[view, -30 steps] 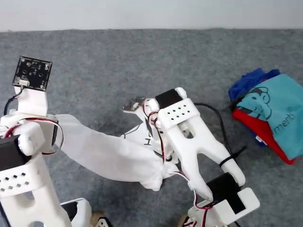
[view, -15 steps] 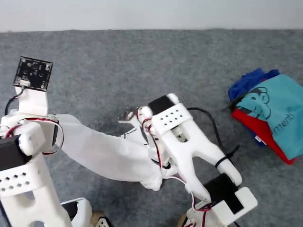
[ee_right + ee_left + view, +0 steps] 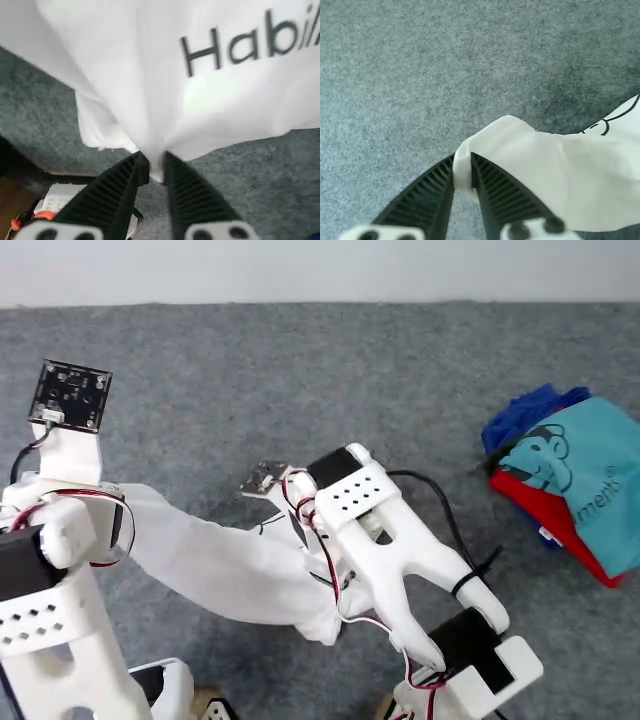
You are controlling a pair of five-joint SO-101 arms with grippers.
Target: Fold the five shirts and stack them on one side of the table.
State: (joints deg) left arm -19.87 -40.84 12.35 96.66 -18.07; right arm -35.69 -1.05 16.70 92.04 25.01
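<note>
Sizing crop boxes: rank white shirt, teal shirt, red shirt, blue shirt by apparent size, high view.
white shirt
teal shirt, cut by frame edge
red shirt and blue shirt: mostly covered, too alike to rank

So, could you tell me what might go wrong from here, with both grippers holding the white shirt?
1. The left gripper pinches only a narrow tip of the white shirt, so the cloth may slip out under tension.
2. The shirt is bunched between it and the right gripper, so a fold made now would likely crease.
3. The stack of folded shirts lies near the right arm; a wide swing could disturb it.
</note>
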